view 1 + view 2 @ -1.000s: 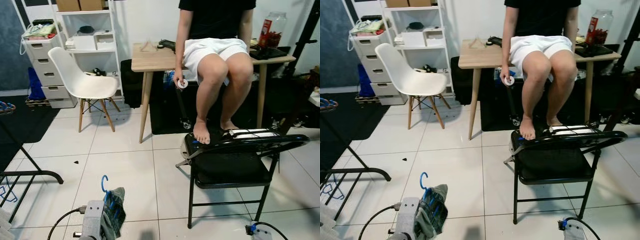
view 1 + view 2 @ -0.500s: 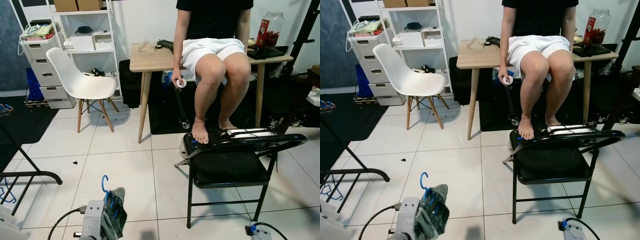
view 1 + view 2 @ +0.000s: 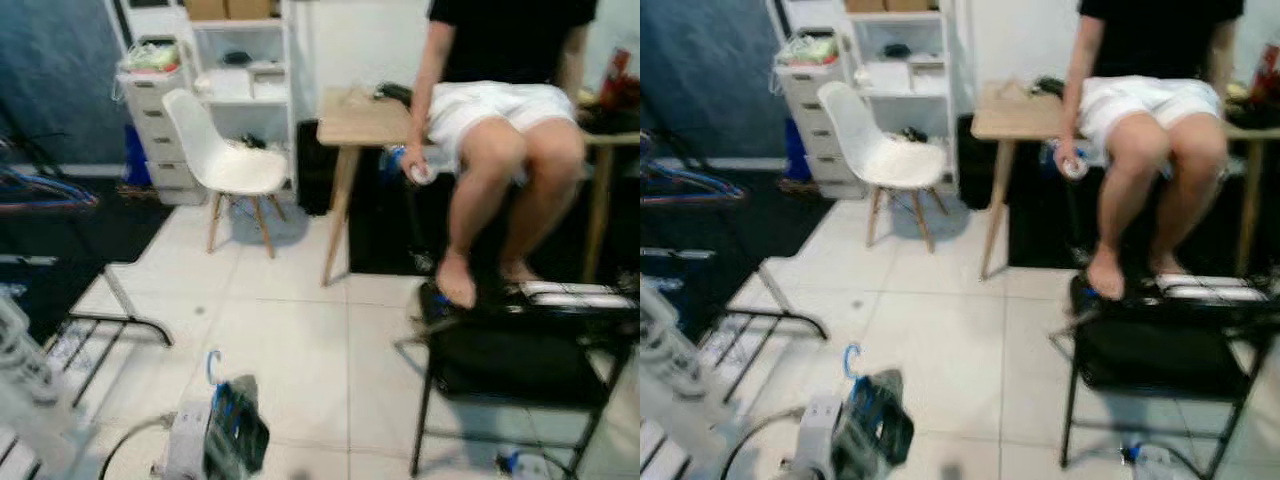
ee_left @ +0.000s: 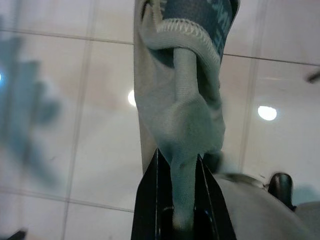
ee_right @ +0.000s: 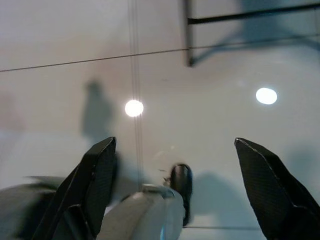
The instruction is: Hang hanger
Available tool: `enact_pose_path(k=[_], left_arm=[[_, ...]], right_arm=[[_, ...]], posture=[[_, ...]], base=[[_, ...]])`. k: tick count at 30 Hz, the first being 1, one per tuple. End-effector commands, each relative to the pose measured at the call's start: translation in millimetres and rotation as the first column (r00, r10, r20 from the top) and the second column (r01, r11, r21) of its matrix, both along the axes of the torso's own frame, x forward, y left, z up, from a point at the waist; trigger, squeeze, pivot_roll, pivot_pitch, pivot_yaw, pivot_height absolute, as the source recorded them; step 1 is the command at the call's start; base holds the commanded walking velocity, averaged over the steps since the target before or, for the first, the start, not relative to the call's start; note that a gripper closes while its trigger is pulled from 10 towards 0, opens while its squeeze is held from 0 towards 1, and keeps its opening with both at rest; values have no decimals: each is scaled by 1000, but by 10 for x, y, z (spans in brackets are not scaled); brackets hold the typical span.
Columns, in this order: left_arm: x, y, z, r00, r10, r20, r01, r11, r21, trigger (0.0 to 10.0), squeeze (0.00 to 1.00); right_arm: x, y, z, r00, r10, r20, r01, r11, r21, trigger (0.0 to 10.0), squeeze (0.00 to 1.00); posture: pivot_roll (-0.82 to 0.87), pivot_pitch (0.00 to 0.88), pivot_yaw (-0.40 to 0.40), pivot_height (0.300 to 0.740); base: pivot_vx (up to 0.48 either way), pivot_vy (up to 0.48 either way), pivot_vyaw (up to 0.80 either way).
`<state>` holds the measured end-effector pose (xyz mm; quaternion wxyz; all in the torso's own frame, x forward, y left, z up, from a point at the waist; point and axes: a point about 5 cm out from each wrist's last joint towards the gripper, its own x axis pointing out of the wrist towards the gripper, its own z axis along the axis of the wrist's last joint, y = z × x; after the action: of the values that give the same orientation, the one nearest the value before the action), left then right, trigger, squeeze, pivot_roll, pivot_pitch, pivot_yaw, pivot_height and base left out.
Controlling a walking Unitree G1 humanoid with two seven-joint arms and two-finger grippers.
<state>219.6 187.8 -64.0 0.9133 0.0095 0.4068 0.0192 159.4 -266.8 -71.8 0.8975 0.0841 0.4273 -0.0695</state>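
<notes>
Ahead of left end effector, clamped on garment-draped hanger: white chair, table, seated person; black folding chair beside; right end effector spread wide.

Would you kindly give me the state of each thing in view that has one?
left hand: shut on the garment, held low over the floor tiles
garment: grey-green cloth, pinched and bunched
blue hanger hook: pointing up above the garment
right hand: open, holding nothing
black folding chair: unfolded, a person's feet on it

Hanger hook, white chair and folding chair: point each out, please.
hanger hook (image 3: 211, 365), left eye view, on the blue curve.
white chair (image 3: 238, 172), left eye view, on the seat.
folding chair (image 3: 1160, 358), right eye view, on the black seat.
</notes>
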Motion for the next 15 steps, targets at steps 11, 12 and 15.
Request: enact_pose_path(k=[11, 12, 15], left_arm=[[211, -92, 135, 995, 12, 97, -9, 999, -31, 10000, 0], [228, -93, 147, 994, 13, 106, -10, 1000, -30, 10000, 0], [306, -93, 208, 990, 6, 143, -3, 1000, -21, 10000, 0]], right_arm=[[-36, -41, 1, 1000, 8, -7, -8, 1000, -6, 10000, 0], [-36, -43, 1, 1000, 8, -7, -8, 1000, -6, 10000, 0], [-35, -48, 4, 1000, 9, -6, -9, 1000, -8, 10000, 0]], posture=[[152, 0, 17, 740], [152, 0, 17, 740], [153, 0, 16, 740]], base=[[0, 0, 800], [0, 0, 800], [0, 0, 800]])
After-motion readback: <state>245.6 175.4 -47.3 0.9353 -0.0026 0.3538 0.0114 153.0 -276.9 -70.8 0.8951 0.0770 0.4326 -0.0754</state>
